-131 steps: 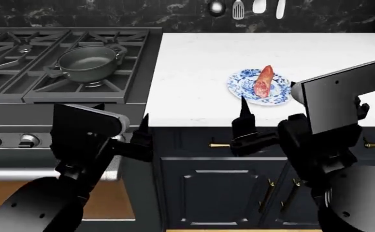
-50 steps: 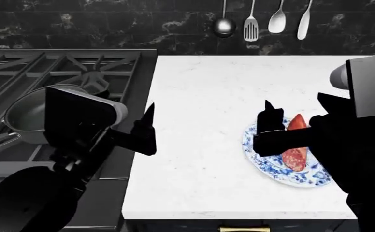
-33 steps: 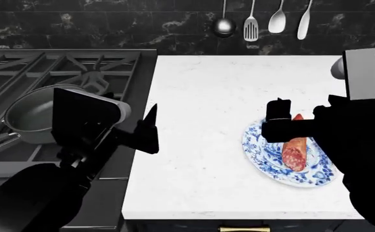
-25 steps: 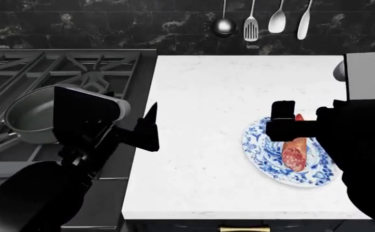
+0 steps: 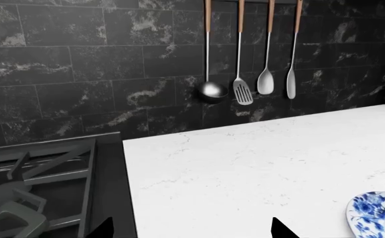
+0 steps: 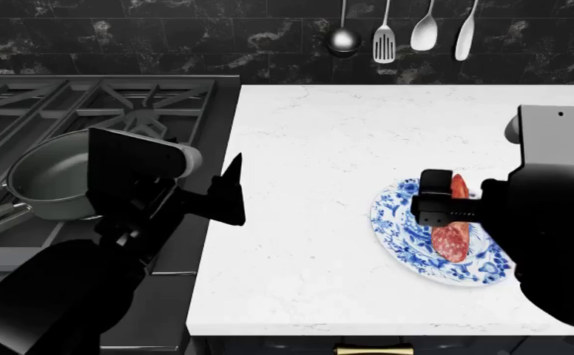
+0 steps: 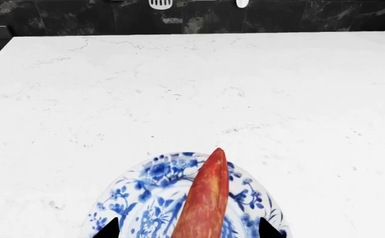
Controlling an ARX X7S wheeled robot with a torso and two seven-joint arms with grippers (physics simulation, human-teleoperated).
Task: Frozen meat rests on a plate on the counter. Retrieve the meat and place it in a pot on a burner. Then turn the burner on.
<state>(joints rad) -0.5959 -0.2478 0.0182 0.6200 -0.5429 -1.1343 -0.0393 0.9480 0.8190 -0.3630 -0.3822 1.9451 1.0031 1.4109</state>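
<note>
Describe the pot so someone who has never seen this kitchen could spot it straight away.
Start at the black stove left of the white counter. On its near grate, partly hidden behind the left arm, sits the pot. It is round, dark grey and low-sided, empty inside, and the only vessel on the stove.

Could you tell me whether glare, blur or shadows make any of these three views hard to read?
Head view: sharp, evenly lit, but the right gripper blocks part of the meat. Right wrist view: crisp, no glare on the plate. Left wrist view: clear; the counter shows almost no shadow.
</note>
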